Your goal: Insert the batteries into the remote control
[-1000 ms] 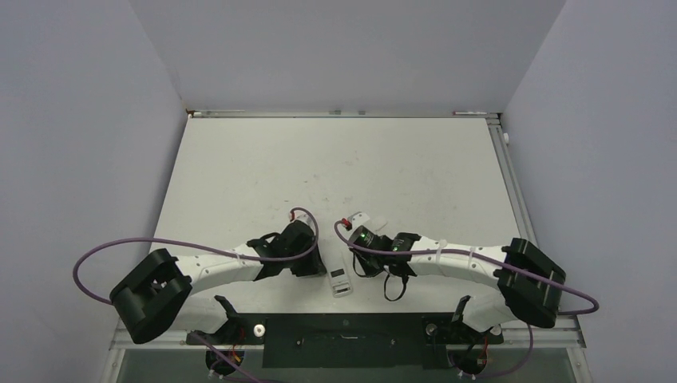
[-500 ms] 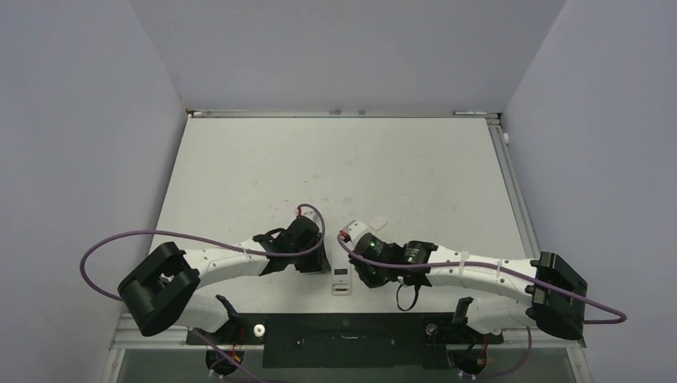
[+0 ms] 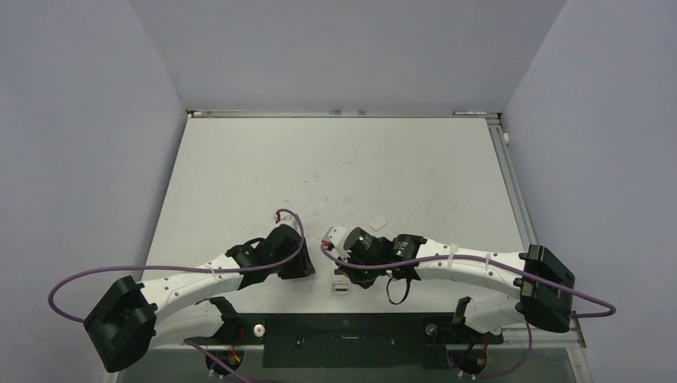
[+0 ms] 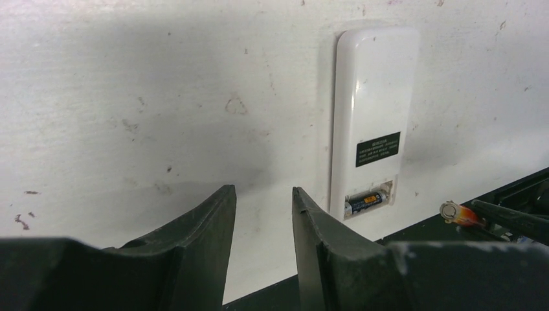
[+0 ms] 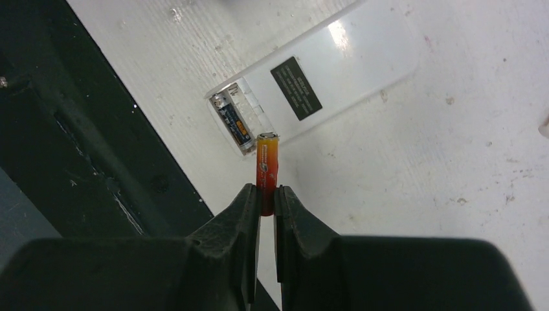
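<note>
Holding red battery (image 5: 267, 165) by rear end, right gripper (image 5: 264, 192) pinches tight. Battery's long axis runs in line with fingers; free end points at open compartment of remote (image 5: 336, 71), tip above and short of compartment, not touching. Remote lies back up on table (image 5: 453, 194), label showing. Dark battery (image 5: 234, 123) sits in compartment, crosswise to remote. Left gripper (image 4: 262, 192) beside remote, jaws narrowly apart, empty.

Premises were a robotics lab test cell. A scuffed white table (image 3: 343, 159) stood enclosed on 3 sides by plain grey walls (image 3: 80, 120). The left arm (image 3: 192, 279) and right arm (image 3: 471, 267), trailing purple cables (image 3: 160, 269), were mounted on a black base plate (image 3: 343, 339) at its near edge.
</note>
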